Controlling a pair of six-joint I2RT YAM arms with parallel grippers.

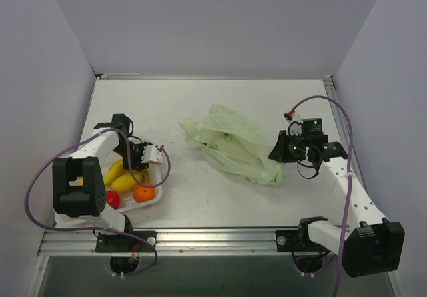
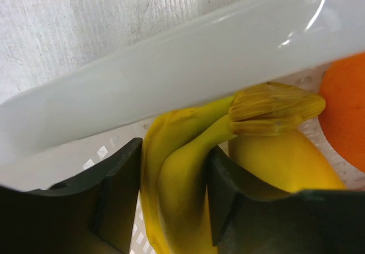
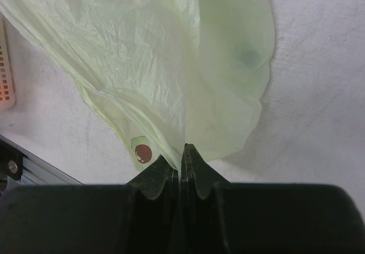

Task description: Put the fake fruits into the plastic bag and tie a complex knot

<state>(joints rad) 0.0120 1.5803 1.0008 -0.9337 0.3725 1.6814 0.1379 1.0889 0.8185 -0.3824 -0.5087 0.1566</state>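
The fake fruits lie in a white perforated basket at the near left: yellow bananas, a yellow lemon-like fruit, an orange and a red apple. My left gripper reaches down into the basket. In the left wrist view its fingers press both sides of the bananas, beside the orange. The pale green plastic bag lies crumpled mid-table. My right gripper is shut on the edge of the bag's film. No knot shows.
The basket's smooth white rim crosses just beyond the left fingers. A red round sticker sits on the bag near the right jaws. Grey walls enclose the table on three sides. A metal rail runs along the near edge.
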